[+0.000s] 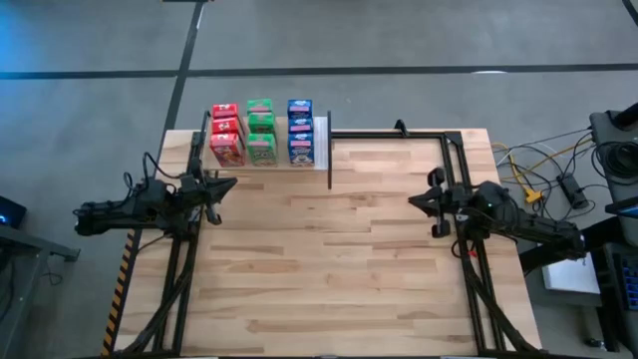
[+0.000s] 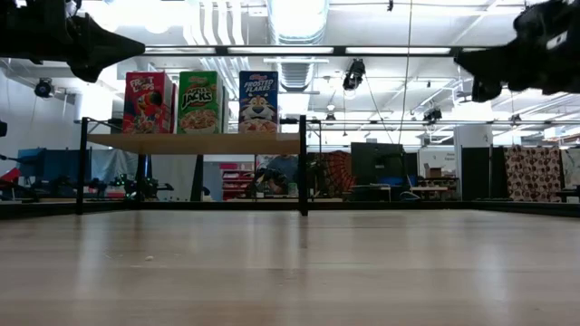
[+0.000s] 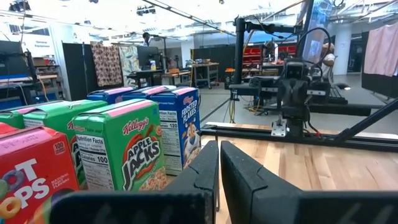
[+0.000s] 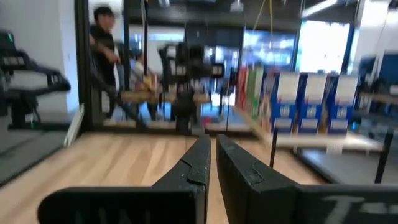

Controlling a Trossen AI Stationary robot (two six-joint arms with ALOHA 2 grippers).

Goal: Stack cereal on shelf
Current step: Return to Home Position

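Nearest the overhead camera lie the two dark arms, one at each side edge of the pale plank tabletop (image 1: 329,279). The left gripper (image 1: 224,186) sits just in front of the light wooden shelf with white end strip and thin black uprights (image 1: 321,140), and the right gripper (image 1: 417,202) is well apart from it, across the table. On the shelf stand three files of small printed card boxes: red cereal boxes (image 1: 226,135), green cereal boxes (image 1: 261,133) and blue cereal boxes (image 1: 300,131), three per colour, ranked front to back. No box shows off the shelf, so stacking is judged complete, with each colour kept to its own file for alignment. At table height, the shelf panel (image 2: 195,143) is raised on its uprights and the front box of each file stands upright, facing the camera. Both grippers hang high in the upper corners, judged parked there to stay clear of the stock. From the left wrist, the jaws are clenched to a thin slit and grasp nothing, with the green and red boxes just beside them and the blue boxes beyond. From the right wrist, the jaws are likewise closed and empty, and the blue boxes show far off on the shelf. A person (image 4: 102,37) stands in the room beyond the table.
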